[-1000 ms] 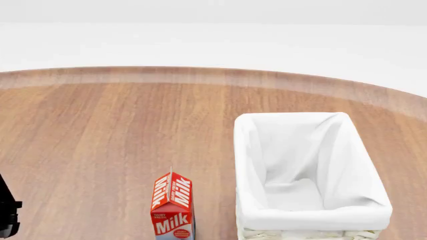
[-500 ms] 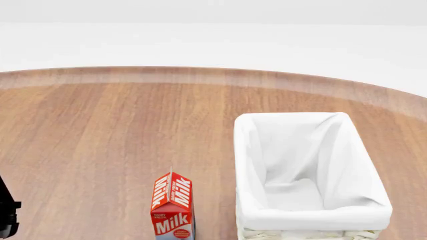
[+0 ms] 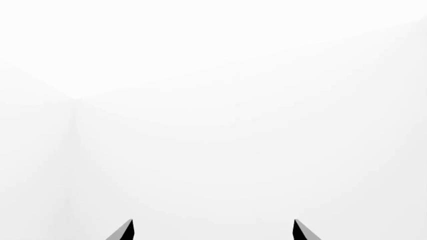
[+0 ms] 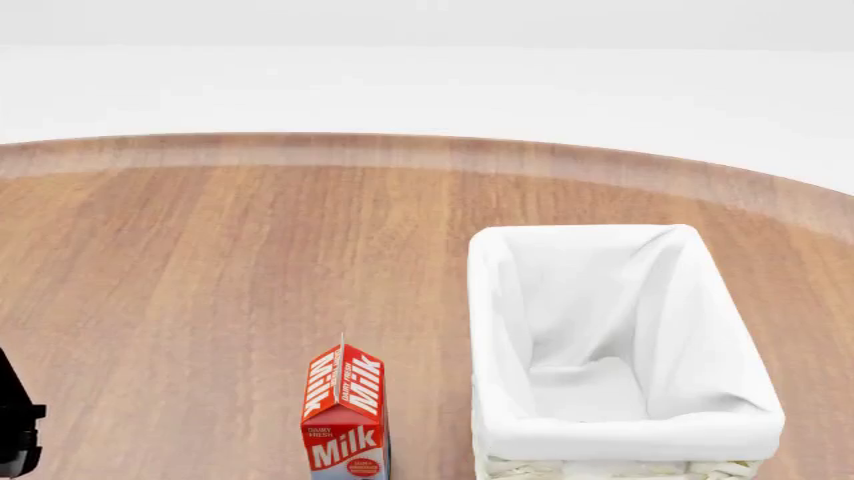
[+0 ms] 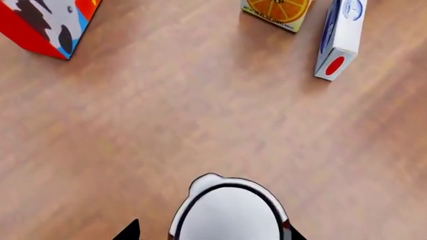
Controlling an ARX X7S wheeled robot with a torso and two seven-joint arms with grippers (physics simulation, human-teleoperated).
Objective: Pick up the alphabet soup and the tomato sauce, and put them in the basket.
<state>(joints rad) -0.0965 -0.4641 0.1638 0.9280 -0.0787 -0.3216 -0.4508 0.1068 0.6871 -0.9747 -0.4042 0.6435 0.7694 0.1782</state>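
While the large cream-white, cloth-lined wicker basket (image 4: 627, 437) stands empty on the wooden counter (image 4: 200, 260), the right gripper (image 5: 211, 232) flanks a small silvery-topped cylindrical can (image 5: 230, 207), its label hidden and the clamp impossible to judge, and the left gripper (image 3: 212, 232) gapes, so a firm grasp and lift seems next.

Head camera looks forward and down over the wooden table (image 4: 240, 260), far edge in view. Left wrist camera faces only blank white. Right wrist camera looks straight down, close to the tabletop. No object appears in the left wrist view.
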